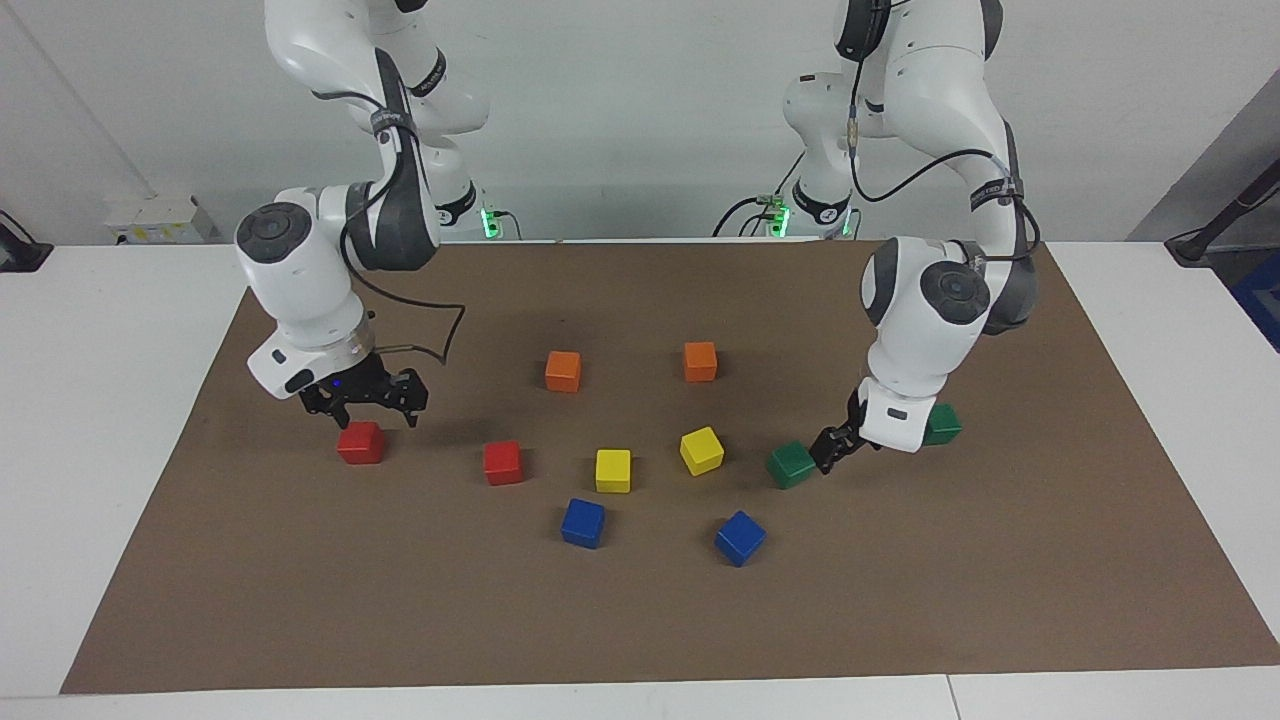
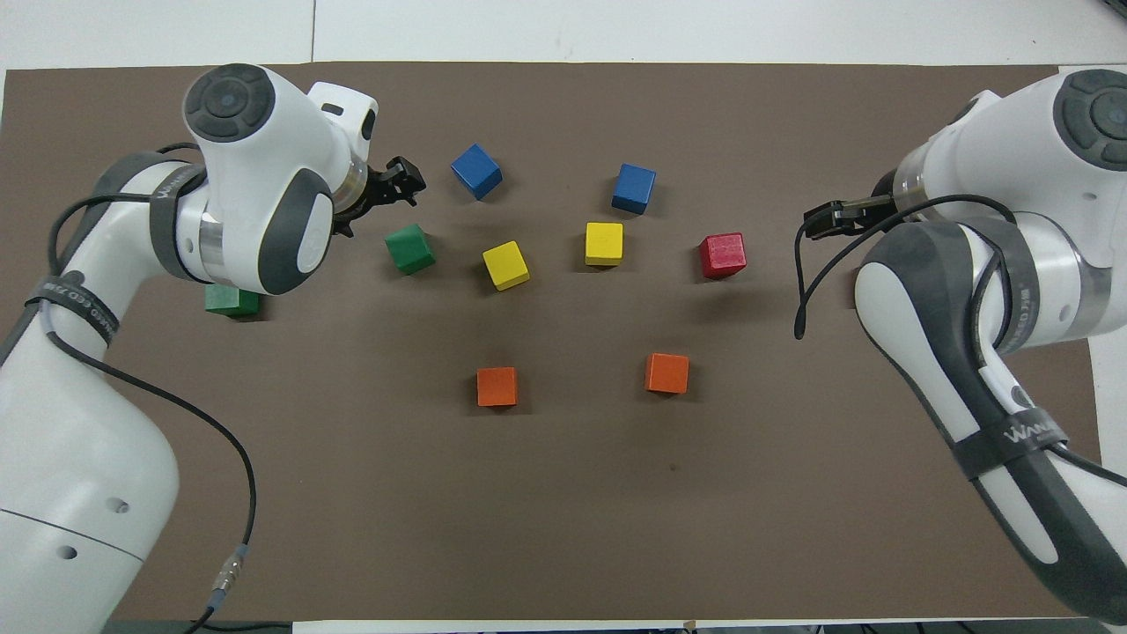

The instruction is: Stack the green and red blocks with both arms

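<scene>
Two red blocks lie on the brown mat: one (image 1: 360,442) toward the right arm's end, the other (image 1: 503,462) (image 2: 722,255) nearer the middle. My right gripper (image 1: 367,400) (image 2: 823,220) hangs open high above the end red block and off to one side, holding nothing; the arm hides that block in the overhead view. One green block (image 1: 790,465) (image 2: 409,248) sits near the middle. The other (image 1: 943,424) (image 2: 231,302) lies toward the left arm's end, partly covered by the left arm. My left gripper (image 1: 828,452) (image 2: 403,179) hovers open and empty close beside the middle green block.
Between the red and green blocks lie two yellow cubes (image 1: 613,470) (image 1: 701,450). Two blue cubes (image 1: 583,522) (image 1: 740,537) lie farther from the robots, two orange cubes (image 1: 563,371) (image 1: 700,361) nearer them. White tabletop (image 1: 100,400) surrounds the mat (image 1: 640,620).
</scene>
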You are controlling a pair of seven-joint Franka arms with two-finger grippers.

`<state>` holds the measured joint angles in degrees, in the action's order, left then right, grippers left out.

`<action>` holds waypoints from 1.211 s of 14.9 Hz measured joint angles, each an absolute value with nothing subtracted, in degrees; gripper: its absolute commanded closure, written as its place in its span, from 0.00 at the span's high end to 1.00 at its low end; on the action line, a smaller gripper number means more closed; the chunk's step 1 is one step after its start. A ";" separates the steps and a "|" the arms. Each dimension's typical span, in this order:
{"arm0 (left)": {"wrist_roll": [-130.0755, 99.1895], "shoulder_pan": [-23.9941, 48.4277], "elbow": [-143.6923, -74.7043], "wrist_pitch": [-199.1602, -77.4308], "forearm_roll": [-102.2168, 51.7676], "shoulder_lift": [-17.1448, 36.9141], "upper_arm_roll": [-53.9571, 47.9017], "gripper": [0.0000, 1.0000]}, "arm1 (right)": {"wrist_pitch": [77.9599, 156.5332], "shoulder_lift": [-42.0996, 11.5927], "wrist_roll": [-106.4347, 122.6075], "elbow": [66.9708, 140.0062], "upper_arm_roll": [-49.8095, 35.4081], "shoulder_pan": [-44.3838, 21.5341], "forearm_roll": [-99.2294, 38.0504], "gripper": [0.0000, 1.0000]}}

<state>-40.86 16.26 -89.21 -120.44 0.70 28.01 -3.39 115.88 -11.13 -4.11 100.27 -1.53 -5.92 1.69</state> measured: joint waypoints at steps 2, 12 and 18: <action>-41.75 17.18 -89.06 -121.20 1.42 28.77 -3.35 1.00 | 115.40 -12.23 -5.53 98.28 -1.58 -8.43 1.70 1.00; -42.62 17.87 -95.48 -125.59 2.40 29.22 -3.56 1.00 | 123.11 -21.94 -8.77 95.30 -1.60 -12.82 1.74 1.00; -43.21 17.90 -98.39 -129.05 1.94 28.74 -3.58 1.00 | 124.17 -23.58 -12.07 95.43 -1.62 -14.68 1.68 1.00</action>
<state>-43.21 17.90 -98.39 -129.05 1.94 28.74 -3.58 124.17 -23.58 -12.07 95.43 -1.62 -14.68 1.68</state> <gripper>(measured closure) 0.000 0.000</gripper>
